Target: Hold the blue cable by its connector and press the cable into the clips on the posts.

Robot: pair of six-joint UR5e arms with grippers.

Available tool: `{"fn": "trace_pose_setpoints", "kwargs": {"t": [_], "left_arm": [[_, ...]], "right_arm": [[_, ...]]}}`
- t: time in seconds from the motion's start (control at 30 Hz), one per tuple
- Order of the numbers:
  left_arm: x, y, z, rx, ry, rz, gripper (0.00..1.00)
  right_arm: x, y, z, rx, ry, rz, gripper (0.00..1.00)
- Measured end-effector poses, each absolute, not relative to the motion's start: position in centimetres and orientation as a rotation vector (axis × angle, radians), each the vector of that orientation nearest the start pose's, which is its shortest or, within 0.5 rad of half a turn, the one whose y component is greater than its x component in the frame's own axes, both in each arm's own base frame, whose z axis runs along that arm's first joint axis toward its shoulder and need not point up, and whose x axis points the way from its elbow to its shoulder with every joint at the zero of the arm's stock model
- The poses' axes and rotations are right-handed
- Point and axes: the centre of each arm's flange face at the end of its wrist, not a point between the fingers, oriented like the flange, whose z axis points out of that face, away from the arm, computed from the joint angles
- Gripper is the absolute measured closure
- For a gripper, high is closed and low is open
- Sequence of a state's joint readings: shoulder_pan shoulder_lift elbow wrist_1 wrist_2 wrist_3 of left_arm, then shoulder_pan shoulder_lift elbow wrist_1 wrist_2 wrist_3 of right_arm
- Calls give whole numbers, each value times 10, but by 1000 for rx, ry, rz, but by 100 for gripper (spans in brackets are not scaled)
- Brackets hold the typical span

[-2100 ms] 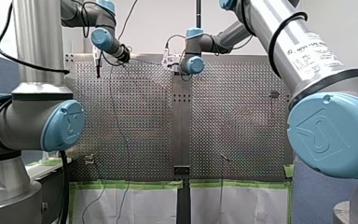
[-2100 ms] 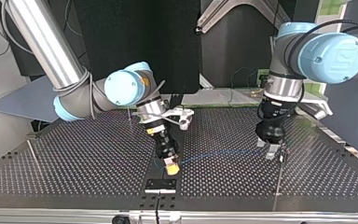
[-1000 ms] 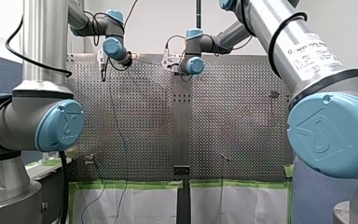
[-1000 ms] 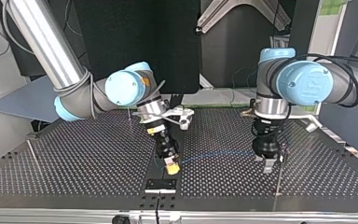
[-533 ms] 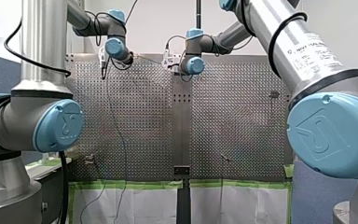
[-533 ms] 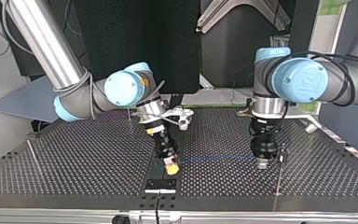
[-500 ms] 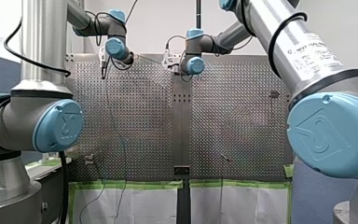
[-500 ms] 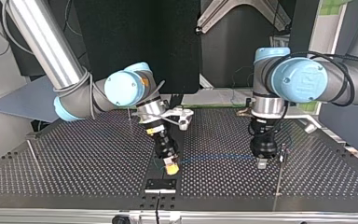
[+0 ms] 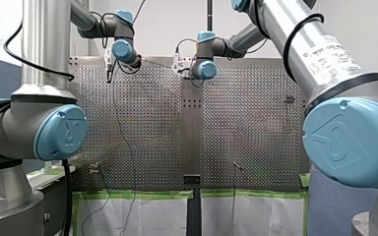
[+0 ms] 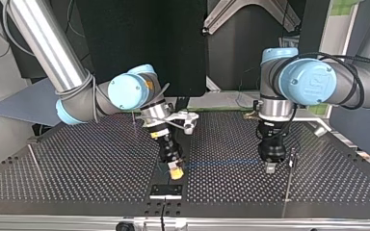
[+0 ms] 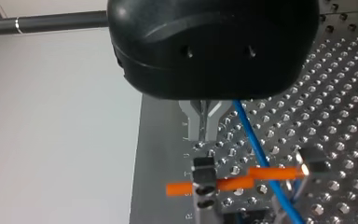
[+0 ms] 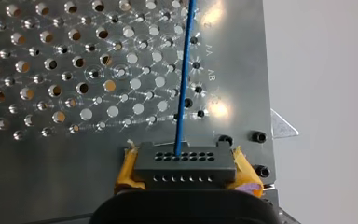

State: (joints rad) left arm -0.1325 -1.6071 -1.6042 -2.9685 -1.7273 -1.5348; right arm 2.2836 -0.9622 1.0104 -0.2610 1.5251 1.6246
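While right hand (image 10: 176, 171) grips connector (image 12: 185, 164), blue cable (image 12: 184, 84) runs ahead.

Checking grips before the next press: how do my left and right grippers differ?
My right gripper has yellow pads; my left gripper has metal fingers. My right gripper leans at a slant in the top view; my left gripper points straight down. My right gripper is shut on the connector; my left gripper is shut, the blue cable passing beside its fingers. Both sit low over the perforated table.
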Motion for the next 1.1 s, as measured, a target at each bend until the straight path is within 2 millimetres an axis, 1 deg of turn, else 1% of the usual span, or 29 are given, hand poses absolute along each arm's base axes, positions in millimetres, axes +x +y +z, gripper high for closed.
{"fn": "trace_pose_setpoints", "kwargs": {"t": [0.27,0.43,0.5,0.73,0.87,0.93,1.1], "left_arm": [[494,-182,470,-42,1472,42,100],[492,-186,461,-38,1470,34,100],[491,-188,455,-36,1470,29,100],[484,-200,429,-32,1475,3,100],[483,-213,405,-23,1495,2,100],[484,-220,396,-21,1499,2,100],[487,-244,373,-23,1503,-2,100]], "right_arm": [[596,-479,411,1530,-699,1914,100],[594,-479,399,1548,-716,1892,100],[592,-479,393,1559,-724,1882,100],[587,-471,362,1616,-760,1837,100],[584,-468,348,1630,-785,1806,100],[582,-466,340,1635,-799,1783,100],[573,-466,321,1639,-822,1735,100]]}}
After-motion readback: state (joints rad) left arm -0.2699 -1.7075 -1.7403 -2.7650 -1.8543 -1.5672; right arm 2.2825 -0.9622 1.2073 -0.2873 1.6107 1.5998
